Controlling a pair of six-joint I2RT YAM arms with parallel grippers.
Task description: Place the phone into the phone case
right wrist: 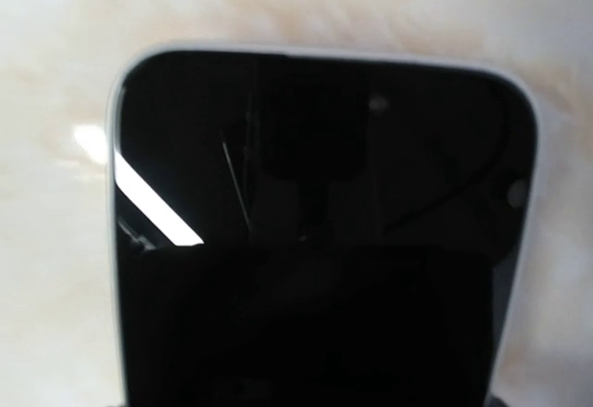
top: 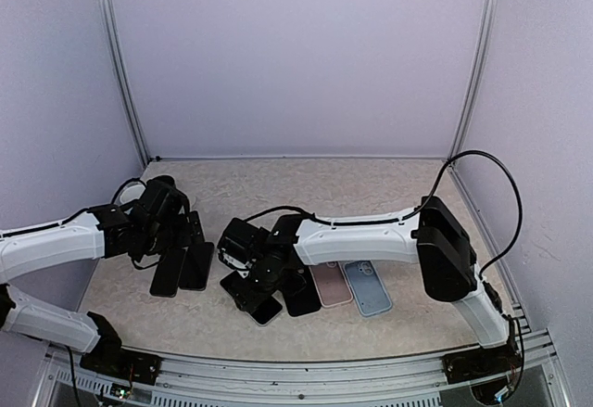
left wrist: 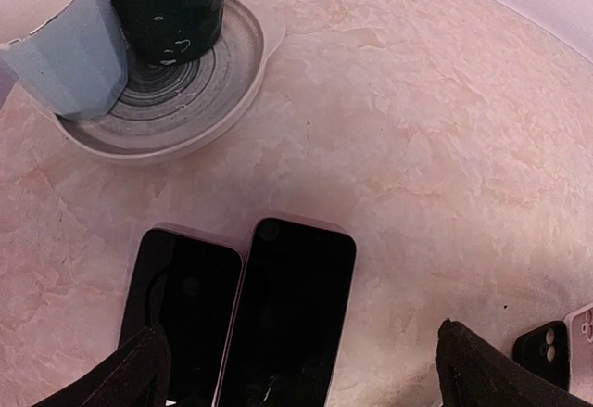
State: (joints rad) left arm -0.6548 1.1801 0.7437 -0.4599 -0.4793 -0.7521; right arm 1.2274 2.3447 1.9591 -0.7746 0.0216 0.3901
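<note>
Glossy black phone (right wrist: 315,194) (white rim); R tool (top: 258,286) grip unclear, L tool (left wrist: 306,370) released.

High rear overview; two close, downward wrist views

R gripper (top: 258,285) is hiding most of the phone (right wrist: 324,175) from overhead; close up, phone's btm is running off-frame, jaws getting lost in dark blur
</note>
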